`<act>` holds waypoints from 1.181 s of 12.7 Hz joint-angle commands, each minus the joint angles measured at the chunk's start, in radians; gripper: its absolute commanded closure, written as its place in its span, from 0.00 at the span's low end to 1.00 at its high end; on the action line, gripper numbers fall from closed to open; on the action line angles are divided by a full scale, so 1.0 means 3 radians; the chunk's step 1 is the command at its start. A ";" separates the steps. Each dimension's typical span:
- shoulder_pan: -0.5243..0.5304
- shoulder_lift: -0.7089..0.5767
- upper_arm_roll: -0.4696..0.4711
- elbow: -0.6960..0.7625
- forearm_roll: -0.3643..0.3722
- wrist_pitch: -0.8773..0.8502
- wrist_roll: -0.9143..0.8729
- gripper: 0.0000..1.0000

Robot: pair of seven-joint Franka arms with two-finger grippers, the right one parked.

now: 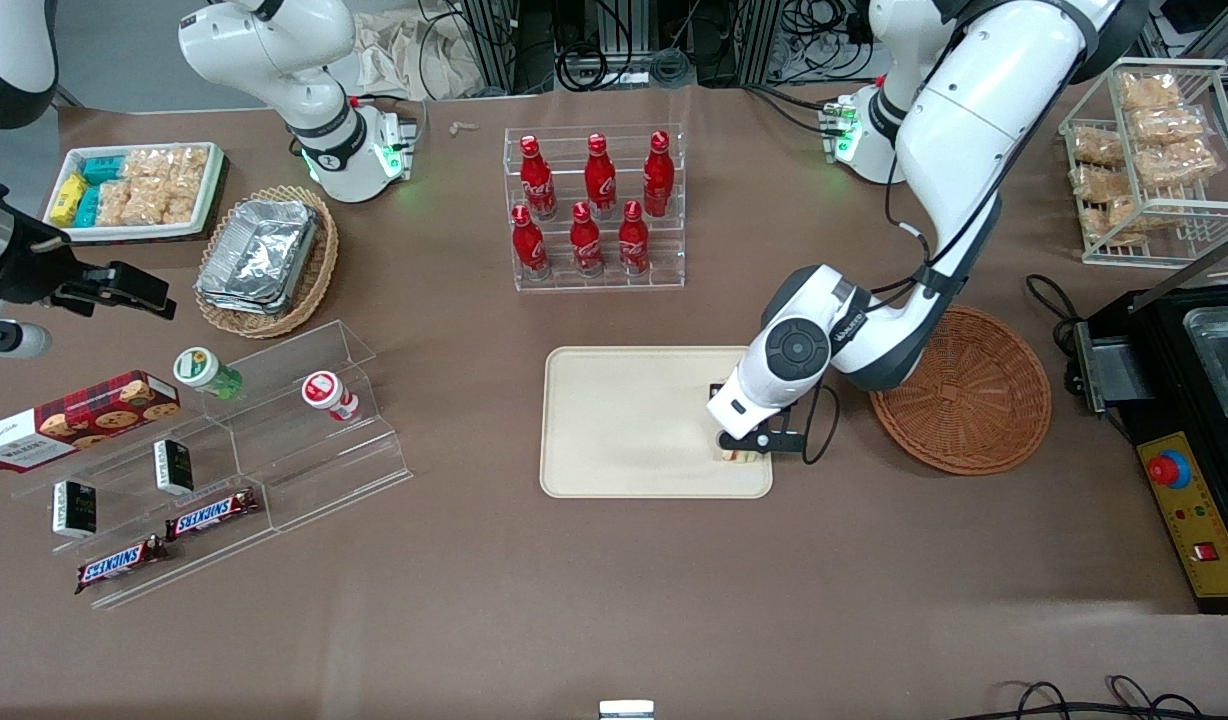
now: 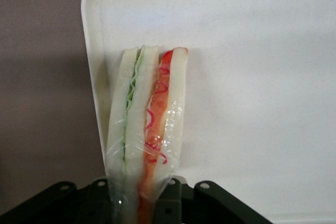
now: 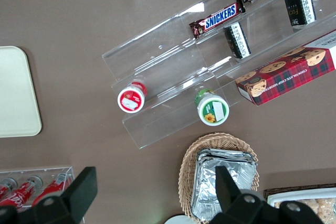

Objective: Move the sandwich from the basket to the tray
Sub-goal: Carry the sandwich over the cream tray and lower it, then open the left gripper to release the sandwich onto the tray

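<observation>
Gripper (image 1: 742,452) clamped on wrapped sandwich (image 2: 149,129), low over tray (image 1: 614,420) corner nearest wicker basket (image 1: 974,400); sandwich held on edge, filling stripe showing.

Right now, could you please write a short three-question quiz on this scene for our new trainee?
1. True or false: the basket holds the sandwich.
2. What is the gripper shut on: A) a red bottle, B) the sandwich, C) a chocolate bar?
3. Over which part of the tray does the gripper stand?

Key: 1. False; nothing shows in the basket. 2. B. 3. The corner nearest the front camera and the basket.
</observation>
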 commanded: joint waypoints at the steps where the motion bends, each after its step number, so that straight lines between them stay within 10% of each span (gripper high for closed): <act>1: -0.0055 0.0070 0.0017 0.0098 0.0121 0.0015 -0.0094 0.00; 10: 0.0011 -0.0685 0.0002 0.0098 0.0152 -0.0546 -0.0048 0.00; 15: 0.0414 -0.1314 0.0022 0.0103 -0.0496 -0.1109 0.0861 0.00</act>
